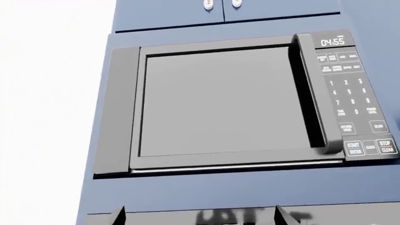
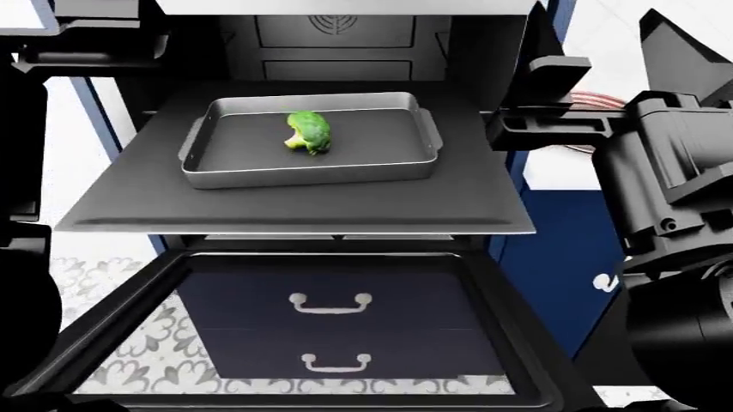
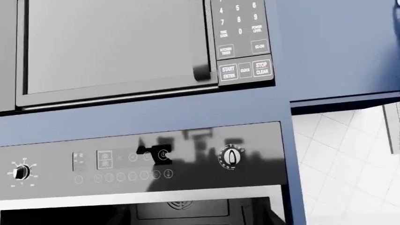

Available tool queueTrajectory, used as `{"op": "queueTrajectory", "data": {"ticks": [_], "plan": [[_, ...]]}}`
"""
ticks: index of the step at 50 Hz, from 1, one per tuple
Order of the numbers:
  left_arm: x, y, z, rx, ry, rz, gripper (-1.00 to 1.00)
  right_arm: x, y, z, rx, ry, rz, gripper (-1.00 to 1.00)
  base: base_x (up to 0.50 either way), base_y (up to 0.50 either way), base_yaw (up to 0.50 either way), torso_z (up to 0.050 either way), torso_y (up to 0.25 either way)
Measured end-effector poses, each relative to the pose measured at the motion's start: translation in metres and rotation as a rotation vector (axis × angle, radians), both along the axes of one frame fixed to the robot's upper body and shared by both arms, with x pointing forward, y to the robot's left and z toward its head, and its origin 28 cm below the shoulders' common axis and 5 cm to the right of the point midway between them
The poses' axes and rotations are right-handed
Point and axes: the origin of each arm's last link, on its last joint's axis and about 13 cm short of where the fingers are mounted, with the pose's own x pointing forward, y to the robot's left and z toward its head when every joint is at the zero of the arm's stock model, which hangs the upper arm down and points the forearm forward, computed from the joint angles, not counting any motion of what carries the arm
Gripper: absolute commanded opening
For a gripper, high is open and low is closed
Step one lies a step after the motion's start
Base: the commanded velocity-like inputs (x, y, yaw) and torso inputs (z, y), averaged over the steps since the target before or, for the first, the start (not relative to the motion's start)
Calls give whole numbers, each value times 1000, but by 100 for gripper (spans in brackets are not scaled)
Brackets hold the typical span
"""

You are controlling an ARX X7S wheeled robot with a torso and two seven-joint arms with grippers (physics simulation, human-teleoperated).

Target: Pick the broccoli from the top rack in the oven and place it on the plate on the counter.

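The broccoli (image 2: 307,132) lies in a silver baking tray (image 2: 309,172) on the top rack (image 2: 287,210), which is pulled out of the open oven (image 2: 332,39). In the head view, a sliver of the plate's red-and-white rim (image 2: 586,96) shows on the counter (image 2: 561,176), behind my right arm (image 2: 675,189). My left gripper (image 1: 200,218) is open and empty, raised and facing a microwave (image 1: 218,103). My right gripper (image 3: 196,219) is raised before the oven's control panel (image 3: 144,157). Its tips barely show, wide apart, and it holds nothing. Both grippers are well above the broccoli.
The oven's glass door (image 2: 115,318) hangs open and flat below the rack, between me and the oven. My left arm (image 2: 23,172) fills the left edge of the head view. Navy blue cabinets (image 1: 225,9) stand above the microwave and to the oven's right (image 2: 550,257).
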Motion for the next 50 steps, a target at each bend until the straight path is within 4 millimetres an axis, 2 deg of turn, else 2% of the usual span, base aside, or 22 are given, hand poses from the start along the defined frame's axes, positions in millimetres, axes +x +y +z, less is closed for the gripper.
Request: {"op": "queueTrajectory", "data": {"ticks": [5, 23, 28, 50], "plan": [[0, 0, 0, -5, 6, 3, 100, 0, 0, 0, 2, -1, 0, 100, 9, 0, 0, 0, 0], [0, -2, -3, -9, 25, 5, 100, -2, 1, -2, 7, 6, 22, 100, 500, 1, 0, 0, 0], [0, -3, -3, -10, 27, 3, 100, -2, 1, -2, 11, 5, 17, 100, 0, 0, 0, 0, 0], [0, -5, -3, -7, 27, -2, 100, -2, 0, -3, -16, -7, -1, 100, -1, 500, 0, 0, 0]]}}
